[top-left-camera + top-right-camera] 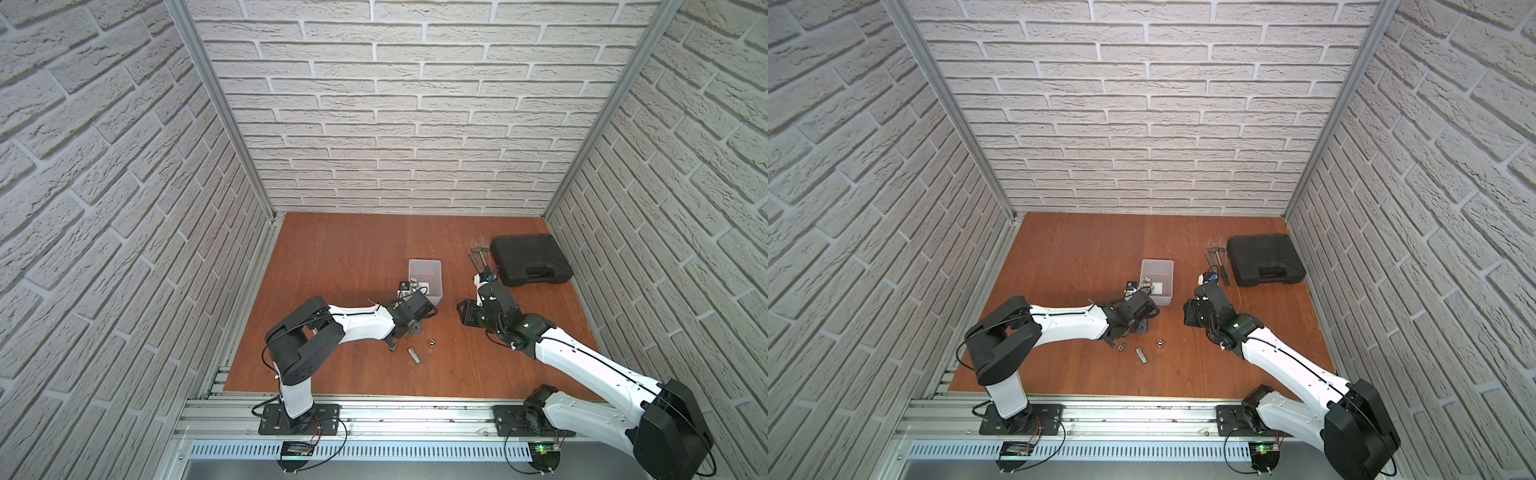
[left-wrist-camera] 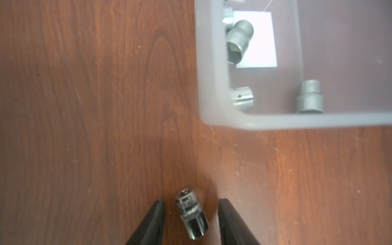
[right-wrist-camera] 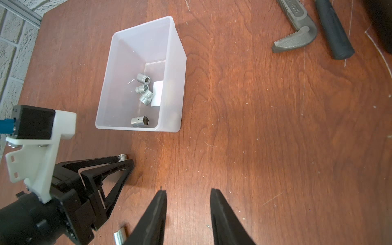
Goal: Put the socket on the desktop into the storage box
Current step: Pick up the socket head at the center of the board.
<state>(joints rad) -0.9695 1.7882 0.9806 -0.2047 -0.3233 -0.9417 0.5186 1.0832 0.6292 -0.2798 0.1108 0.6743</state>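
Robot test cell, brick-pattern walls [image 1: 395, 104], aluminium frame [image 1: 222, 108], wood-grain desktop [image 1: 353, 257]

Both top views show you the desk [image 1: 353, 249] from high at six o'clock; both wrist views, close down, share the storage box [image 2: 210, 63].

Left arm [image 1: 361, 322] and right arm [image 1: 590, 365]: white shells, thin black cable along each, black joint housings, black base plates; left gripper [image 3: 126, 161] black, triangular open-frame fingers [image 3: 118, 167], and just behind it a white bracket [image 3: 40, 152] with screws carrying a black camera [image 3: 34, 123] with blue plug.
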